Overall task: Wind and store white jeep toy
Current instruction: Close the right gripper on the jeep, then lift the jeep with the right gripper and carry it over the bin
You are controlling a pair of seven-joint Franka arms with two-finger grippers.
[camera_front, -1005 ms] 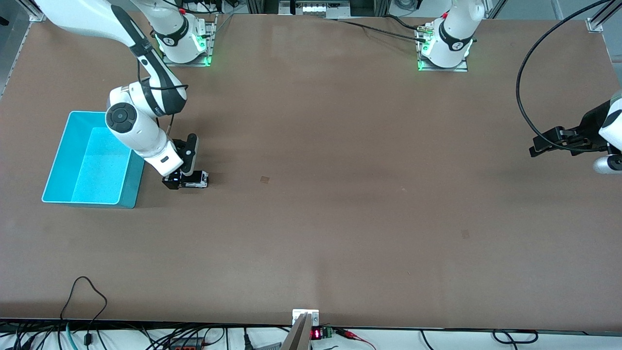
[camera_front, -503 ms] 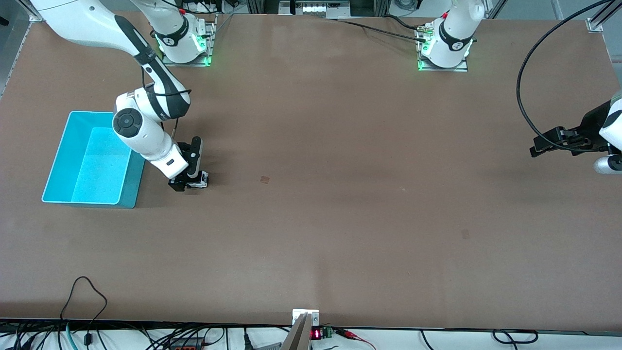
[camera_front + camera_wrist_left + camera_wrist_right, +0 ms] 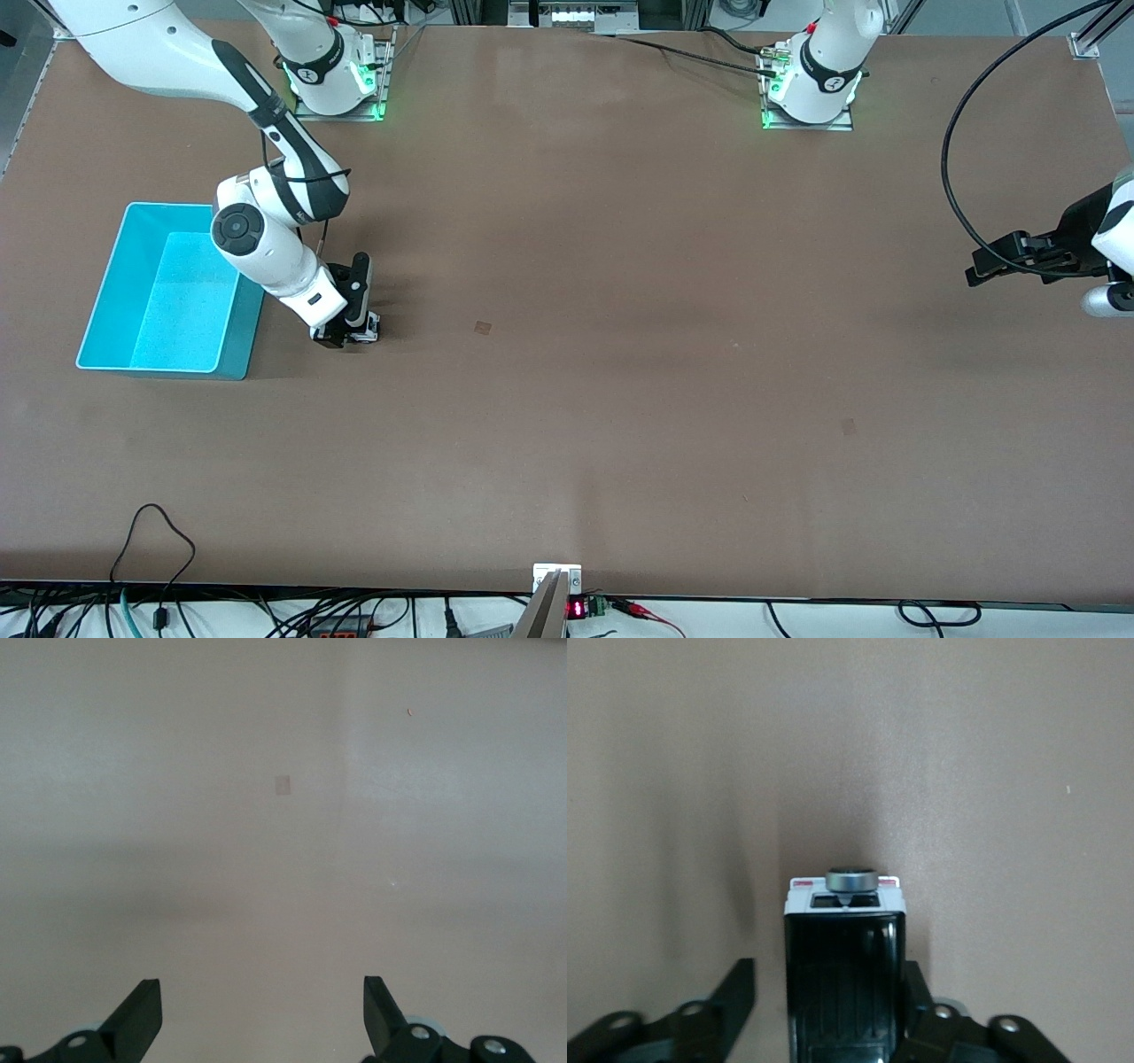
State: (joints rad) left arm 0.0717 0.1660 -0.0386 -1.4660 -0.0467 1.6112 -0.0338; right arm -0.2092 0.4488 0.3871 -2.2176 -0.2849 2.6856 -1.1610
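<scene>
Right tool (image 3: 824, 992) astride white jeep toy (image 3: 844, 970), black roof.

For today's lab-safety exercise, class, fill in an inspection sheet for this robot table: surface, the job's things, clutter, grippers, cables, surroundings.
Surface: brown table, with a few faint marks.
Job's things: white jeep toy on the table beside the turquoise bin, toward the right arm's end; nothing seen in the bin.
Clutter: nothing seen.
Grippers: right gripper low over the jeep, fingers open either side of it; left gripper open, holding nothing, waiting over the left arm's end of the table.
Cables: black cable looping to the left arm; loose wires along the table edge nearest the camera.
Surroundings: two arm bases with green lights.
</scene>
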